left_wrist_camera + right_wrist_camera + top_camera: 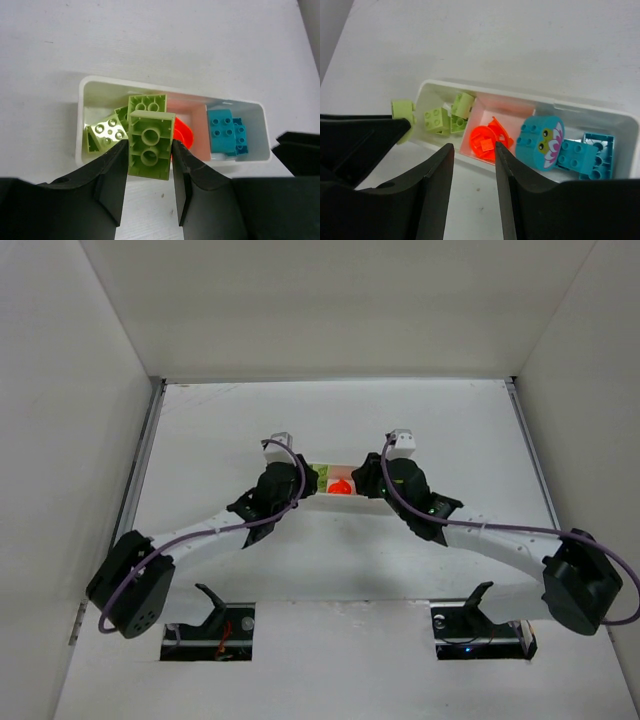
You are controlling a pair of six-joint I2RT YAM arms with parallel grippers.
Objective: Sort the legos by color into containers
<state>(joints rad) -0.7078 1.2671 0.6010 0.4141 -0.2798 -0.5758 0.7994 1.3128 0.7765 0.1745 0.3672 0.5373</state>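
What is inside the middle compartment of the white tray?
Orange-red legos: a round piece with a small square on it, and a curved piece behind. Anything under them is covered. In the left wrist view, the held green lego covers most.

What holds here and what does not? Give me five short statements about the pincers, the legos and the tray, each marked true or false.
1. The left pincer is shut on a yellow-green lego. True.
2. The right pincer grips the orange-red piece. False: it is open and empty; that piece lies in the middle compartment of the tray.
3. The cyan legos lie in an end compartment. True.
4. The middle compartment holds yellow-green pieces. False: the loose yellow-green legos lie in the other end compartment.
5. One cyan piece bears a printed face. True.
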